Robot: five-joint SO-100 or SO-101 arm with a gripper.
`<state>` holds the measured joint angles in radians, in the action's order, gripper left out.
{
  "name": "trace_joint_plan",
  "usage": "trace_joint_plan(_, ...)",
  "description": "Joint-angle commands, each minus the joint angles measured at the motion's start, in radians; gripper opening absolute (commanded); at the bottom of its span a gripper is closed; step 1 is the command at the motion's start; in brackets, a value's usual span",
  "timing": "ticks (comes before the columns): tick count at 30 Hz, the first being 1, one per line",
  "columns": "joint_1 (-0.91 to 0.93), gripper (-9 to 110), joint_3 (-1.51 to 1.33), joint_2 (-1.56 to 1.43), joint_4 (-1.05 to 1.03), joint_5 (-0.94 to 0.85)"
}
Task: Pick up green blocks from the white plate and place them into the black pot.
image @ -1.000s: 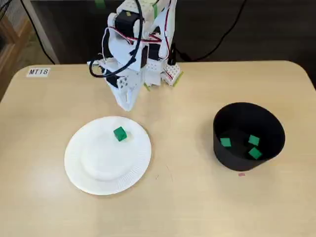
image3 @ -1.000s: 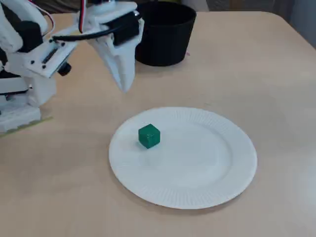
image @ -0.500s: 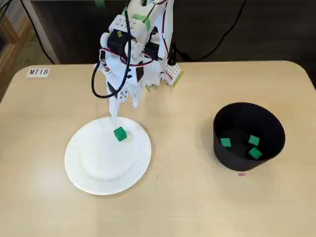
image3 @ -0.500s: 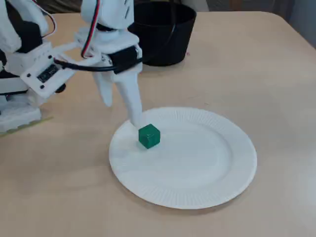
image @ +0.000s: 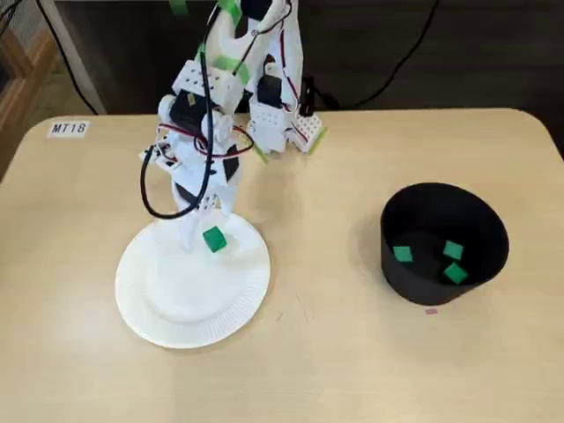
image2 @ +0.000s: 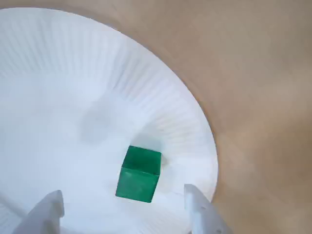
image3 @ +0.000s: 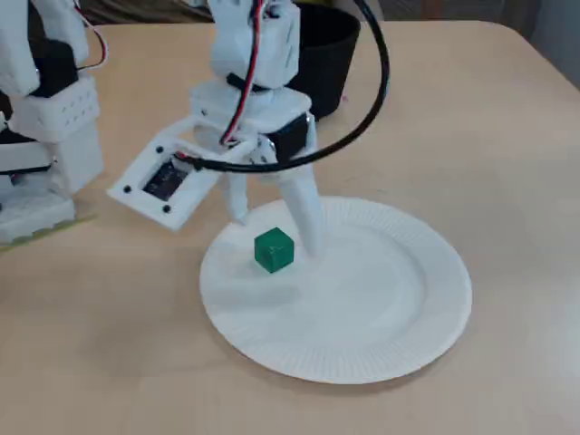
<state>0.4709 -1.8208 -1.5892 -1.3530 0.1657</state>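
A single green block [image: 213, 239] lies on the far part of the white paper plate [image: 176, 300], near its rim. My gripper [image: 207, 231] is open and lowered over it, one finger on each side without touching. In the wrist view the block [image2: 139, 174] sits between the two white fingertips [image2: 200, 212] on the plate [image2: 73, 97]. The low fixed view shows the block [image3: 274, 250] on the plate [image3: 381, 299] under the gripper [image3: 276, 234]. The black pot [image: 443, 242] at the right holds three green blocks [image: 453, 250].
The arm's white base [image: 282, 123] stands at the table's far edge, with black cables looping beside it. A label reading MT18 [image: 69, 129] is stuck at the far left corner. A small pink mark [image: 431, 311] lies in front of the pot. The pot [image3: 317, 54] stands behind the arm in the low fixed view.
The gripper has come down from above the table behind the plate onto the plate and opened around the green block. The block has not moved.
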Motion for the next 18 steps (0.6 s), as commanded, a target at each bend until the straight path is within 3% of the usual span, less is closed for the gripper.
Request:
trace_joint_plan(1,0.002,34,0.052,0.014,-0.012,0.015)
trace_joint_plan(10,0.000,28,0.112,0.107,-0.017,0.026)
trace_joint_plan(18,0.002,-2,0.137,0.133,0.046,0.060)
